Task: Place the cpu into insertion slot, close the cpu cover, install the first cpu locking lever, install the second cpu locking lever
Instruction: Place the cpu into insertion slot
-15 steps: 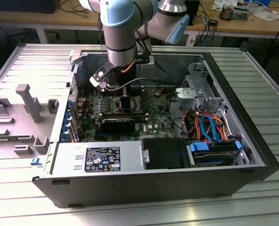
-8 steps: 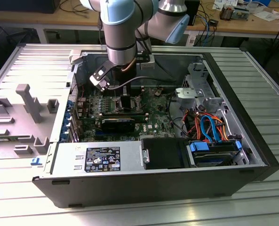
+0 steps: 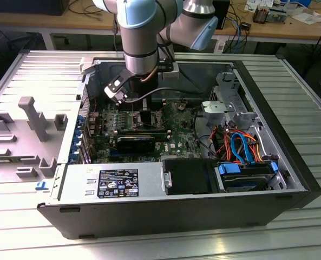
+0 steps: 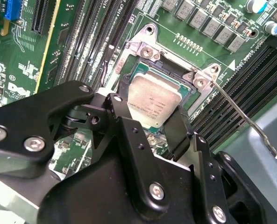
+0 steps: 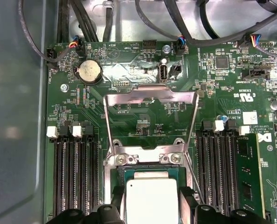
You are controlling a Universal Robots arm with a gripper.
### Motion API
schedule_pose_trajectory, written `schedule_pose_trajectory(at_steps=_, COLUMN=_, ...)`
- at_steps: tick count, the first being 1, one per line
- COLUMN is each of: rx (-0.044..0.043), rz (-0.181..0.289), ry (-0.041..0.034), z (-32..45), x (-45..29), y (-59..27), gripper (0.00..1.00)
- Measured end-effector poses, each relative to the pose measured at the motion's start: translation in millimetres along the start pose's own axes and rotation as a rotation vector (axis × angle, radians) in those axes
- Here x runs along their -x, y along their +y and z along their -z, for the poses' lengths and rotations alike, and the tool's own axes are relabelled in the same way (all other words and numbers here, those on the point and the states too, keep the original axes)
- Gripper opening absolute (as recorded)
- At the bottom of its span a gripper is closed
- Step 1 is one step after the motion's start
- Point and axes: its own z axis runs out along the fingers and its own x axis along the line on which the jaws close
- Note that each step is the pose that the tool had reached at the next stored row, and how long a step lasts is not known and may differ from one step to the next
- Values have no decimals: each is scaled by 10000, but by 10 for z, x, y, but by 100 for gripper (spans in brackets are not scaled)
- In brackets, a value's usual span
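The cpu (image 4: 153,106) is a small square chip with a silver top, and my gripper (image 4: 153,103) is shut on it with one black finger on each of two opposite edges. It sits level in or just over the insertion slot (image 4: 176,71), a dark square socket on the green board; I cannot tell if it is fully seated. In the first wrist view the cpu (image 5: 152,198) shows between the fingers, and the cpu cover (image 5: 150,95), a silvery frame, stands swung open behind the slot (image 5: 147,167). A thin locking lever (image 4: 250,122) juts out, unlatched. The arm reaches down into the case (image 3: 144,108).
Long black memory slots (image 5: 75,177) flank the socket on both sides, one with a green module (image 5: 248,172). Cables (image 5: 105,18) run along the case wall behind the board. In the exterior view the open case holds a drive cage (image 3: 230,105) and a power supply (image 3: 117,181).
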Motion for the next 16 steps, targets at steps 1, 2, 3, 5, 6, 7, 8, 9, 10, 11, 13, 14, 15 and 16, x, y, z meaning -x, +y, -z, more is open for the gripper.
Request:
schedule_pose_trajectory(at_steps=1, rx=0, rz=1, ry=1, z=1, x=-1, y=0, gripper=55)
schedule_pose_trajectory(at_steps=2, rx=0, rz=0, ry=1, z=1, x=-2, y=0, gripper=55)
schedule_pose_trajectory(at_steps=3, rx=-1, rz=-1, ry=3, z=1, x=-3, y=0, gripper=55)
schedule_pose_trajectory(at_steps=5, rx=0, rz=1, ry=3, z=1, x=-4, y=0, gripper=55)
schedule_pose_trajectory(at_steps=6, rx=0, rz=11, ry=3, z=1, x=-4, y=0, gripper=55)
schedule_pose_trajectory(at_steps=7, rx=1, rz=32, ry=5, z=1, x=-4, y=0, gripper=55)
schedule_pose_trajectory(at_steps=8, rx=2, rz=55, ry=6, z=1, x=-4, y=0, gripper=55)
schedule_pose_trajectory(at_steps=9, rx=2, rz=69, ry=8, z=1, x=-4, y=0, gripper=55)
schedule_pose_trajectory(at_steps=10, rx=2, rz=69, ry=8, z=1, x=-4, y=0, gripper=55)
schedule_pose_trajectory(at_steps=11, rx=2, rz=69, ry=8, z=1, x=-4, y=-1, gripper=55)
schedule_pose_trajectory(at_steps=13, rx=2, rz=70, ry=8, z=1, x=-4, y=0, gripper=55)
schedule_pose_trajectory(at_steps=14, rx=3, rz=70, ry=9, z=1, x=-4, y=0, gripper=55)
schedule_pose_trajectory(at_steps=15, rx=2, rz=70, ry=8, z=1, x=-4, y=0, gripper=56)
schedule_pose_trajectory(at_steps=16, rx=2, rz=70, ry=8, z=1, x=-4, y=0, gripper=62)
